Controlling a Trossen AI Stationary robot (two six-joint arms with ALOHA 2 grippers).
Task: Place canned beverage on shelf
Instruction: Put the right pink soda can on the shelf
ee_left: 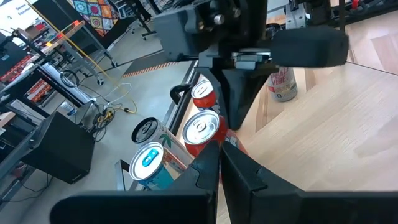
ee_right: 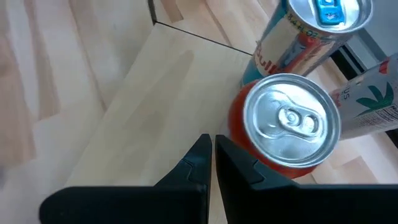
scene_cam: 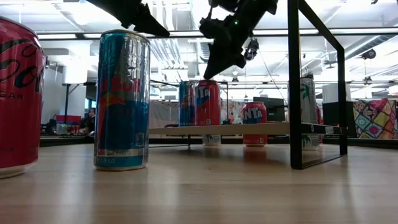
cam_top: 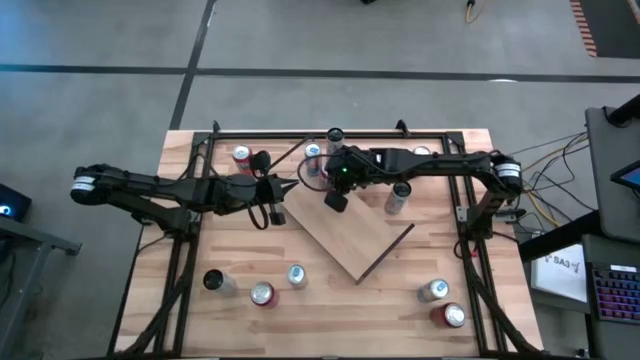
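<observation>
Currently both grippers are pinched shut, empty; right gripper (ee_right: 211, 144) hovers just beside red can (ee_right: 285, 124) at shelf (ee_right: 155, 106) corner, frame centre-right; a nudge could topple it

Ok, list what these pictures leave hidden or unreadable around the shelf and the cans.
- High view: the red can by the shelf corner is covered by the right gripper.
- Low view: the red can's footing, on the shelf or behind it, cannot be told at this level angle.
- Low view: the near red can is cut off by the picture's edge, label incomplete.
- Left wrist view: the left gripper's shut fingers hide part of the cans.
</observation>
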